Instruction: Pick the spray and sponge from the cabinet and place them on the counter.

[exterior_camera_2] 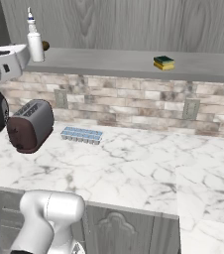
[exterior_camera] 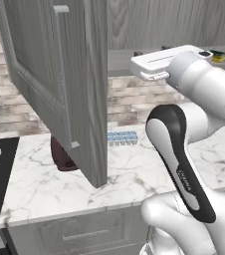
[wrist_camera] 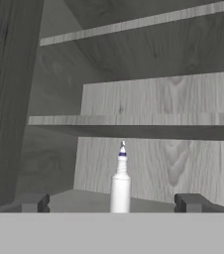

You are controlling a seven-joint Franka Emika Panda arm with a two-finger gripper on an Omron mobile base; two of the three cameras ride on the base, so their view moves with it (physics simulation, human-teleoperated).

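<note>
On the cabinet (exterior_camera_2: 134,64) shelf we see spray (exterior_camera_2: 35,42) and sponge (exterior_camera_2: 164,63) unmoved; our hand (wrist_camera: 112,202) gapes wide, empty, nothing on the worktop (exterior_camera_2: 134,163) yet.

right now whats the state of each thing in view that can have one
cabinet: door swung open, inner shelf exposed
spray: upright on the cabinet shelf, not held
sponge: lying flat on the same shelf, green layer up, untouched
tool: open, fingertips either side of the spray, not closed on it
toaster: standing on the counter, slots empty
ice-cube tray: flat on the counter by the backsplash
</note>
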